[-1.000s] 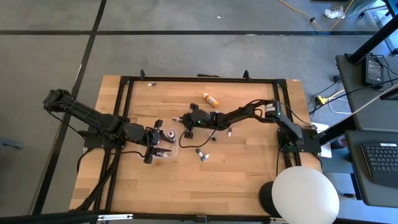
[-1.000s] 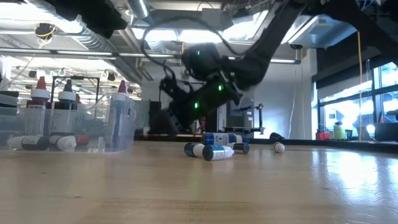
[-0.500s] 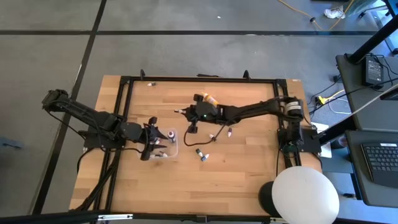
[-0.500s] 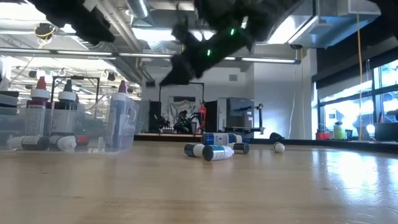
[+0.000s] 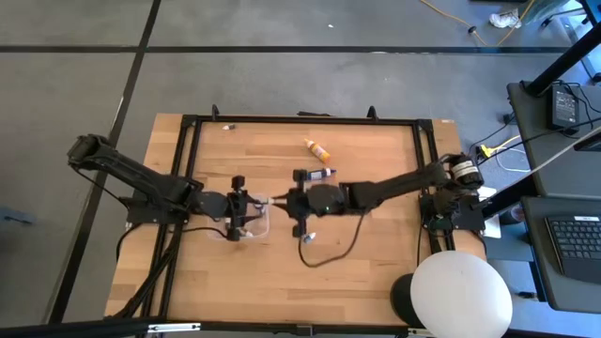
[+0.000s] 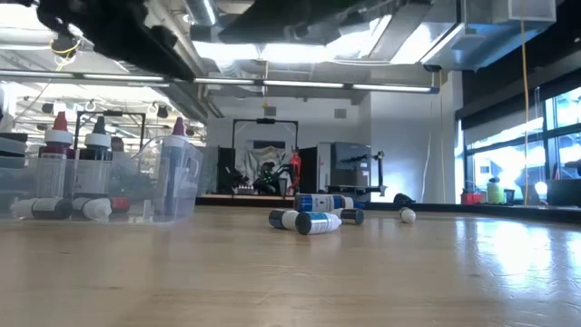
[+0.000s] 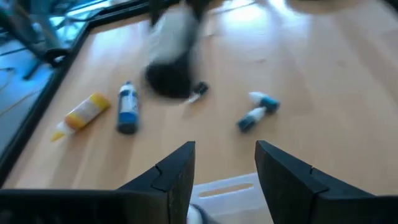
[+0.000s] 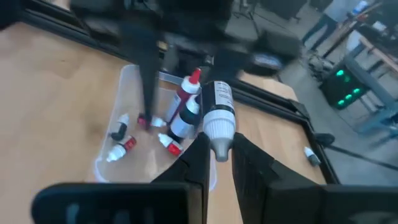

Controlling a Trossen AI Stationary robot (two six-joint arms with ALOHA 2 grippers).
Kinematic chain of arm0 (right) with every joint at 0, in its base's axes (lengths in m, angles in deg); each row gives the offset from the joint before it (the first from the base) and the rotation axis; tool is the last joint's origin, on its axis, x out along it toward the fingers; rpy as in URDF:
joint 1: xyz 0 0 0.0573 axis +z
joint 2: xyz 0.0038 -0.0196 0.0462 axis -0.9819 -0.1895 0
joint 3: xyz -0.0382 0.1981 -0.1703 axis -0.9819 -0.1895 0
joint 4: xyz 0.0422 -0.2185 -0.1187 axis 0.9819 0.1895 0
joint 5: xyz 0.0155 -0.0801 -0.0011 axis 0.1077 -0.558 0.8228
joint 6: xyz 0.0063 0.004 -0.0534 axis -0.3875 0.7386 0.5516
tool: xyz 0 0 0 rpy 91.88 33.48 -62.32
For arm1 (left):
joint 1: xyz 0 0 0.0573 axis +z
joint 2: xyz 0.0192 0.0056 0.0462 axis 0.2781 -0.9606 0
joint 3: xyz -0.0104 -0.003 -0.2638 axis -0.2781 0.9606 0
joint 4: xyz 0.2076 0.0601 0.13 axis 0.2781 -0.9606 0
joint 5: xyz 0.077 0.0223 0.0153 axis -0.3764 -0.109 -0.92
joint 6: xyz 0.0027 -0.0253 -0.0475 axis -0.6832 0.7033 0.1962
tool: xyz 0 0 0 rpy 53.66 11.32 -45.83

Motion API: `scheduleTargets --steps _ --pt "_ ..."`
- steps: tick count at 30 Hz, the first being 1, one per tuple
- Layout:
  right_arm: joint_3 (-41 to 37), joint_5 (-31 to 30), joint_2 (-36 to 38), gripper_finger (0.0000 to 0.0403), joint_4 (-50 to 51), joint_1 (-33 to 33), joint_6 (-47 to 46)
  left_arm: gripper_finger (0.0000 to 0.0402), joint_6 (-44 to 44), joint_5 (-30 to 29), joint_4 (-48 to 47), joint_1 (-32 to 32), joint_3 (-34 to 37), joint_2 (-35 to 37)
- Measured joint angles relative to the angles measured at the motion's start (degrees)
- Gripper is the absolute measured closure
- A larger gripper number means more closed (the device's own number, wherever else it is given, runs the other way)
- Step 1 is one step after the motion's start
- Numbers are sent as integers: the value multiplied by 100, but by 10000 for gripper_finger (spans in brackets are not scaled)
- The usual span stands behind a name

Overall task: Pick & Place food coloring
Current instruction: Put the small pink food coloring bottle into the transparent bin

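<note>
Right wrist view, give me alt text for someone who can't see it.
The right gripper holds a small white-capped dropper bottle between its two dark fingers, above a clear plastic rectangular tray on the wooden table. The tray holds two upright bottles, one red-tipped and one white-capped, plus several tiny ones lying flat.

Blur, cropping and hiding around both sets of jaws

In the left wrist view the bottle held by the right gripper is blurring ahead of the jaws, and the clear tray between the jaws is being cut off by the picture's edge. In the right wrist view the bottle between the jaws is showing only its white cap and label, its lower end lying hidden, while the other arm beyond is smearing into dark streaks.
</note>
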Motion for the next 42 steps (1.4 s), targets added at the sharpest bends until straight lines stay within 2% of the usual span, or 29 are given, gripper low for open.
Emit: scheduleTargets --steps 5,11,23,28,36,42 --pt "0 -522 8 350 107 309 -51 243 1 -356 184 -2 0 -274" --pt "0 -513 8 350 150 424 -235 240 -26 -300 1110 -2 0 -365" --pt "0 -494 8 350 497 435 -557 257 -378 29 1635 -2 0 -365" --pt "0 -495 8 350 497 435 -542 274 -393 56 1684 -2 0 -365" --pt "0 -500 8 350 438 430 -443 323 -395 -134 1628 -2 0 -360" --pt "0 -513 8 348 427 430 -371 321 -402 -137 1626 -4 0 -360"
